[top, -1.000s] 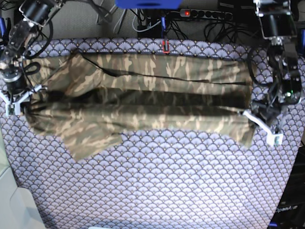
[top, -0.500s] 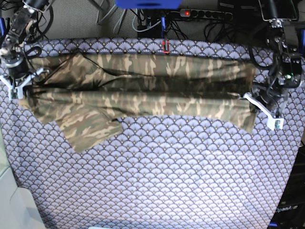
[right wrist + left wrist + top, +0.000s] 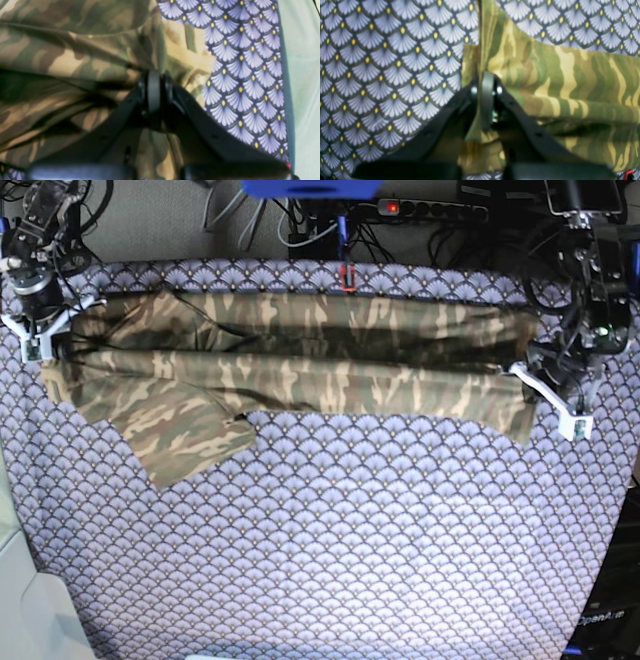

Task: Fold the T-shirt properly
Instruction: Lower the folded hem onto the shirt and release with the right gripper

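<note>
I've carried the T-shirt (image 3: pixel 300 370) farther back over the past second. Both claws, left claw (image 3: pixel 487 100) and right claw (image 3: pixel 153 92), stay clamped on cloth (lengthwise fold nearly laid).

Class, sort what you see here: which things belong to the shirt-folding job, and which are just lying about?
Job:
T-shirt
left pincer, shut on the T-shirt
right pincer, shut on the T-shirt

Lying about:
tablecloth
power strip
cables

A purple scallop-patterned tablecloth (image 3: pixel 330 540) covers the table. Behind its far edge, a black power strip (image 3: pixel 435 210) with a lit red switch sits among tangled cables (image 3: pixel 300 230), beside a blue box (image 3: pixel 312 188).
</note>
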